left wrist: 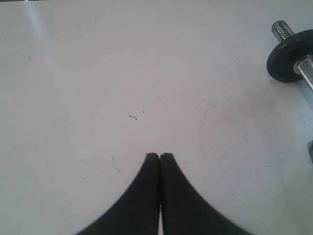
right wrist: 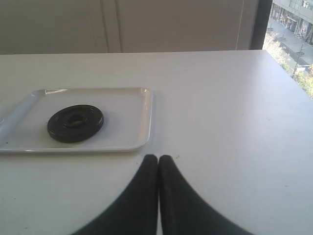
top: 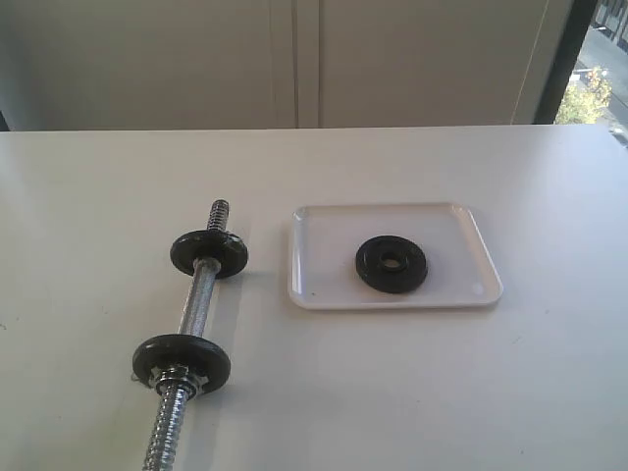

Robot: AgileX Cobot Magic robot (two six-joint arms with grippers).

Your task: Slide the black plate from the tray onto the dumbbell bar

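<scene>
The black plate (top: 392,264) lies flat in the middle of the white tray (top: 324,285); the right wrist view shows the same plate (right wrist: 75,123) and tray (right wrist: 132,117). Left of the tray lies the dumbbell bar (top: 198,299), a chrome rod carrying two black discs (top: 208,253) (top: 182,361). One threaded end of the bar (left wrist: 282,30) and a disc (left wrist: 289,62) show in the left wrist view. My left gripper (left wrist: 159,156) is shut over bare table, empty. My right gripper (right wrist: 158,159) is shut and empty, high above the table and well short of the tray. Neither gripper appears in the exterior view.
The white table (top: 510,392) stretches around everything. A pale wall (top: 294,59) stands behind its far edge, with a window strip (top: 594,69) at the far right.
</scene>
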